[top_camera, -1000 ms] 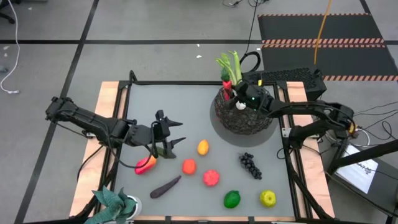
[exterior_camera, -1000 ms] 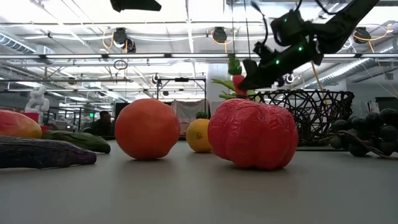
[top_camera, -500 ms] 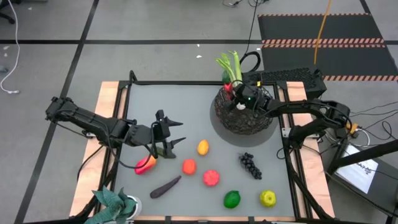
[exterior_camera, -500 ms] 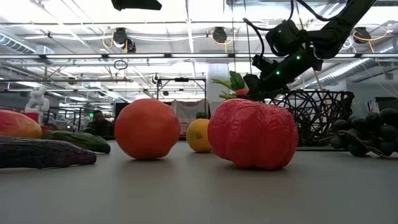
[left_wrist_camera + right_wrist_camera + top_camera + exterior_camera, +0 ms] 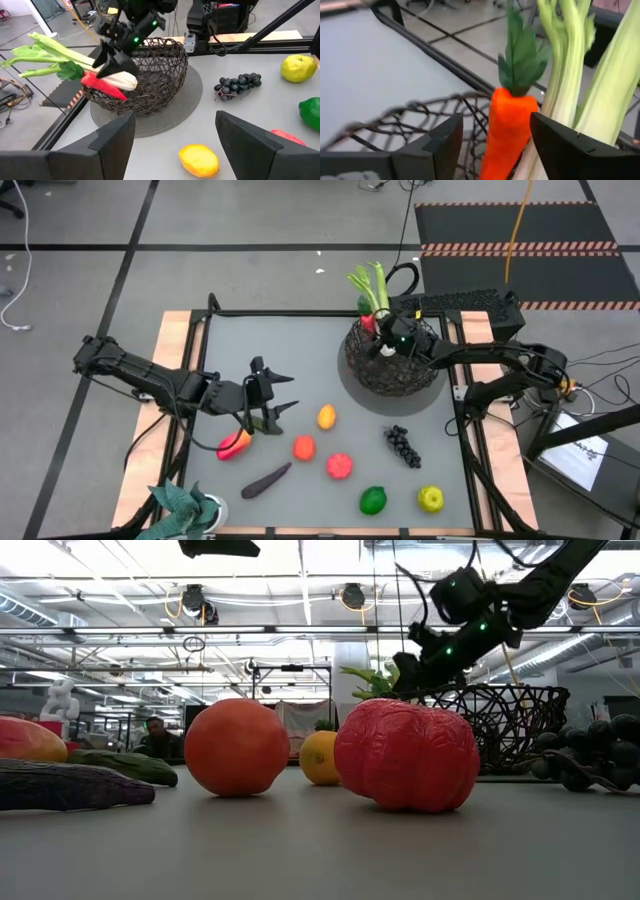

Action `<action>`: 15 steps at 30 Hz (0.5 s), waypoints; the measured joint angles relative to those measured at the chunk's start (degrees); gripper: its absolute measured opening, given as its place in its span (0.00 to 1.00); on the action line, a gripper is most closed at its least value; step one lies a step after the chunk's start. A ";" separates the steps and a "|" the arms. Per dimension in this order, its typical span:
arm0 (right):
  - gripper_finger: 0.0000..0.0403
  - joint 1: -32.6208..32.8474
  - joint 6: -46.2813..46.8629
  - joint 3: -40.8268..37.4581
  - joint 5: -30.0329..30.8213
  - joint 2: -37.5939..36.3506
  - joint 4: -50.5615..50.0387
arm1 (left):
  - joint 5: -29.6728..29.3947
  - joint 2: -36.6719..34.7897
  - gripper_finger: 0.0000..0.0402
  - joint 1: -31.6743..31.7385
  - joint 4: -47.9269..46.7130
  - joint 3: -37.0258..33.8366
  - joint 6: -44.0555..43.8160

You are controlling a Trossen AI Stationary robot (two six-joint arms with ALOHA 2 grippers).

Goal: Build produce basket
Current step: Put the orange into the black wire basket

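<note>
The black wire basket (image 5: 395,375) stands at the table's far right on a round grey mat. A leek (image 5: 60,50) and a carrot (image 5: 102,85) lie over its far rim, leaves sticking outward. My right gripper (image 5: 385,343) is open just above them, and the carrot (image 5: 507,125) shows ahead between its fingers. My left gripper (image 5: 290,392) is open and empty left of the table's middle. Loose on the table: an orange-yellow fruit (image 5: 326,417), an orange fruit (image 5: 304,448), a red one (image 5: 340,466), grapes (image 5: 402,445), a green fruit (image 5: 373,500), a yellow apple (image 5: 431,499), an eggplant (image 5: 265,479).
A red-orange fruit (image 5: 235,443) and a green cucumber (image 5: 268,423) lie just below my left gripper. A teal leafy plant (image 5: 185,510) stands at the near left corner. A dark metal frame runs along the table's edges. Bare grey table shows between the basket and my left gripper.
My right gripper has come down with the carrot toward the basket's far rim. The carrot, held above the rim a second ago, now lies on the rim beside the leek.
</note>
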 joint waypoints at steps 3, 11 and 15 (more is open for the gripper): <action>0.58 1.68 0.00 0.00 0.00 -3.19 -0.50 | 0.00 0.00 0.69 0.00 0.00 0.00 -0.08; 0.57 10.26 -0.04 0.00 -2.44 -13.73 -0.94 | 0.00 0.00 0.69 0.00 -1.11 0.00 -0.12; 0.55 15.12 0.48 0.00 -5.96 -16.62 -0.33 | 1.13 0.01 0.69 0.00 -2.40 0.00 -0.30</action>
